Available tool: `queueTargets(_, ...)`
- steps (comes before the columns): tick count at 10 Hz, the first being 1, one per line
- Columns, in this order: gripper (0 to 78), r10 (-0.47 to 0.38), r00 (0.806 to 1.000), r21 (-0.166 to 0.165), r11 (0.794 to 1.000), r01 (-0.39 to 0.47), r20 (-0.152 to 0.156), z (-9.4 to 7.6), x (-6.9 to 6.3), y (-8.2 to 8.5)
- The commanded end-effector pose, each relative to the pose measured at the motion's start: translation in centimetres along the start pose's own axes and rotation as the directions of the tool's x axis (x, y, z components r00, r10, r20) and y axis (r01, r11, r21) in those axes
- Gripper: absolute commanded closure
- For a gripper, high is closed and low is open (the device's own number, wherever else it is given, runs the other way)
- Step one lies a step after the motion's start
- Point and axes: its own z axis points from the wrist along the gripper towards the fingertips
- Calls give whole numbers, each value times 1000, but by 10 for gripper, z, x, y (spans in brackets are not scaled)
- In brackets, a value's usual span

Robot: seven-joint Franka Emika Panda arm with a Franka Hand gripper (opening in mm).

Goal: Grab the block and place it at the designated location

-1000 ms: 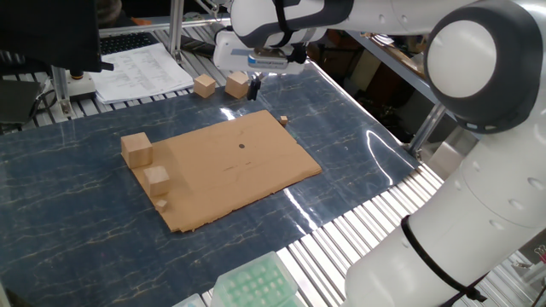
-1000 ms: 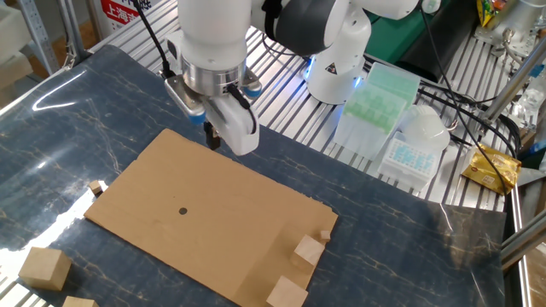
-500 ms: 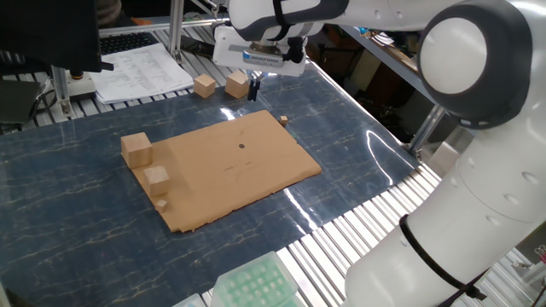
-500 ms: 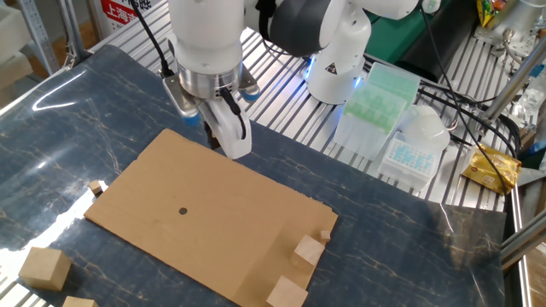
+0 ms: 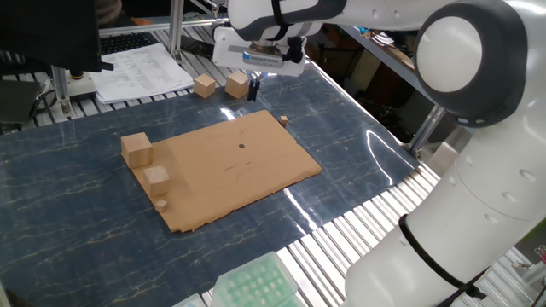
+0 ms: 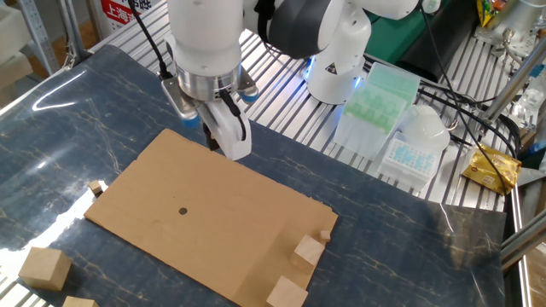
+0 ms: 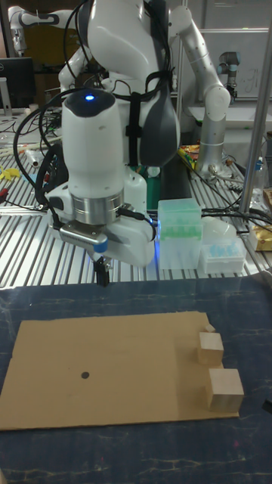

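The block [image 5: 283, 120], a tiny tan cube, lies on the table just off a corner of the cardboard sheet [image 5: 223, 175]. In the other fixed view the block [image 6: 96, 188] is left of the cardboard sheet [image 6: 213, 230]. A second tiny cube [image 5: 161, 204] sits at the sheet's opposite end. The dark dot [image 5: 241, 145] [image 6: 182, 211] [image 7: 84, 373] is bare. My gripper [image 5: 253, 90] [image 6: 212, 141] [image 7: 103, 281] hangs above the table beside the sheet's edge. Its fingers are together and hold nothing.
Two larger tan cubes [image 5: 136, 149] [image 5: 157, 178] stand on one end of the cardboard. Two more cubes [image 5: 204, 85] [image 5: 238, 83] sit on the table across the cardboard from the gripper. Green and white tip boxes [image 6: 375, 98] stand by the robot base [image 6: 337, 64]. Papers [image 5: 141, 70] lie beyond the table.
Over the first half second the gripper turned slightly in place. Since then it has stayed still. The cubes have not moved.
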Motion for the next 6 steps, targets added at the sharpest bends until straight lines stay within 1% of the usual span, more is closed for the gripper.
queueTargets(1, 776, -27, 999, 5, 1000, 27, 26, 8, -15, -1)
queueTargets(3, 776, -38, 998, 12, 999, 37, 50, 14, -25, -2)
queueTargets(6, 776, -56, 997, 16, 998, 55, 59, 21, -37, -5)
